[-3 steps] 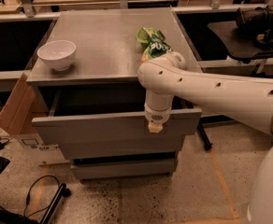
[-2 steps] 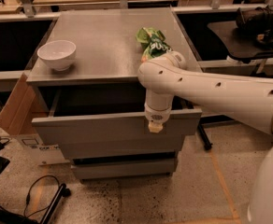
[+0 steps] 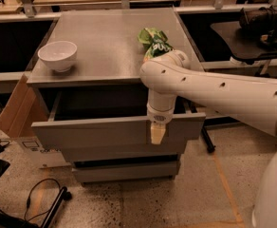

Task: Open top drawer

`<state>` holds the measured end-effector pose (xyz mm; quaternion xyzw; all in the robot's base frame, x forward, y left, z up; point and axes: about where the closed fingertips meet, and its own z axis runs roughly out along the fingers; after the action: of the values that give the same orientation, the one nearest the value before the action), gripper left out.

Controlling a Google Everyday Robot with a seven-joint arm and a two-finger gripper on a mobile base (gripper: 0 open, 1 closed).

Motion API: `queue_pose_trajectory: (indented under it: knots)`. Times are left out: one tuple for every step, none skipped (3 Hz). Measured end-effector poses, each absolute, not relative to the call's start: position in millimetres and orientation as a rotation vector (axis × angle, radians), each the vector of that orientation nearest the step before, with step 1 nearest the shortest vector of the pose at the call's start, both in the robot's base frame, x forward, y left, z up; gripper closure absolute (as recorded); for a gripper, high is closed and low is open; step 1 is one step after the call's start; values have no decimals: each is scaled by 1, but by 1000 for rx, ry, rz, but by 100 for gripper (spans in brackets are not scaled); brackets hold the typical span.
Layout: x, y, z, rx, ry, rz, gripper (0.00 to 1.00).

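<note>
Three grey drawer fronts stack down the face of a grey metal cabinet (image 3: 105,37). The uppermost is the wide grey top drawer (image 3: 91,133) with a flat, handleless front. It stands well out from the cabinet body, and its deep plain interior shows as a dark hollow behind the front panel. Below it, the narrower middle drawer front (image 3: 119,152) and the bottom drawer front (image 3: 124,171) sit further back.

The robot's white, jointed arm (image 3: 214,89) reaches in from the right and bends downward above the drawer's right half. At its end the cream-coloured gripper (image 3: 157,133) hangs vertically against the front panel of the top drawer, its tip lying over the panel's outer face well down toward the lower edge. Whether the gripper is open or closed cannot be told from this view (the panel and the wrist hide its far side), nor whether it has hold of the panel.

On the cabinet's flat top a round white bowl (image 3: 57,55) stands upright near the front left corner. A crumpled green snack bag (image 3: 153,41) lies toward the right side, partly behind the arm. A brown cardboard box (image 3: 15,110) leans just beside the cabinet's left side, and black cables (image 3: 34,198) trail over the speckled floor (image 3: 143,203) at lower left.
</note>
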<state>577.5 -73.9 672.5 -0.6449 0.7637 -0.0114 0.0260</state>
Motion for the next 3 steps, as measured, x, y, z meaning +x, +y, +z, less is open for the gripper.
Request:
queue_pose_trajectory:
  knots:
    - [577, -74, 674, -1993, 2361, -35, 0]
    - [577, -74, 674, -1993, 2361, -35, 0]
    - [568, -76, 674, -2018, 2403, -17, 18]
